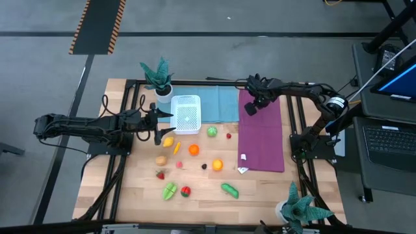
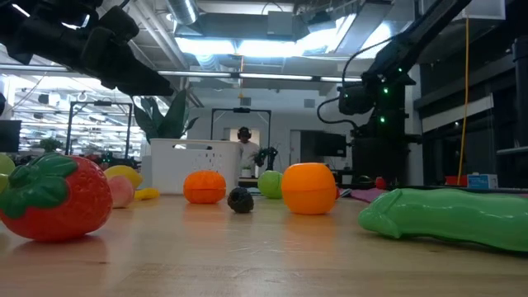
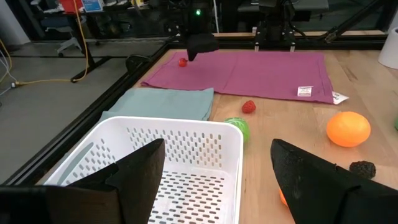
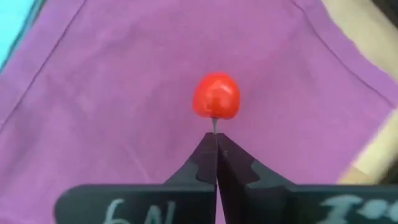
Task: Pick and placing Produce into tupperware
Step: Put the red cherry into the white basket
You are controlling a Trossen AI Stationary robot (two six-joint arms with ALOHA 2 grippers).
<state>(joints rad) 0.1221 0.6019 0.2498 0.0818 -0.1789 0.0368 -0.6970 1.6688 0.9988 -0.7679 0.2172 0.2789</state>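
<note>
Right gripper (image 4: 216, 140) over the far end of the purple cloth (image 1: 262, 140), fingers pressed together, tips pinching the thin stem of a small red cherry (image 4: 216, 95); cherry hangs just past the tips, above the cloth. Same cherry seen as a red dot under the dark gripper in the left wrist view (image 3: 183, 61).

Left gripper (image 1: 158, 123) just beside the near-left side of the white tupperware (image 1: 186, 114), fingers (image 3: 134, 171) spread wide, nothing between them. Tupperware bare inside as far as the left wrist view shows, sitting partly on the teal cloth (image 1: 214, 103), next to a potted plant (image 1: 160, 79).

Produce loose on the wooden table (image 1: 130, 195), all outside the tupperware:
- green apple (image 1: 212, 131) and small red berry (image 1: 229, 136) near the tupperware's right corner
- yellow lemon (image 1: 168, 142) and small yellow piece (image 1: 177, 147) right by the left gripper
- orange (image 1: 193, 149), second orange (image 1: 217, 165), dark berry (image 1: 204, 166) between them
- tan piece (image 1: 160, 160), pink piece (image 1: 179, 164), strawberry (image 1: 160, 174)
- light green piece (image 1: 169, 190), tomato (image 1: 185, 191), cucumber (image 1: 229, 190) nearest the front edge

Second potted plant (image 1: 300, 209) at the front right corner. A person (image 2: 244, 153) far back in the room, low view.
</note>
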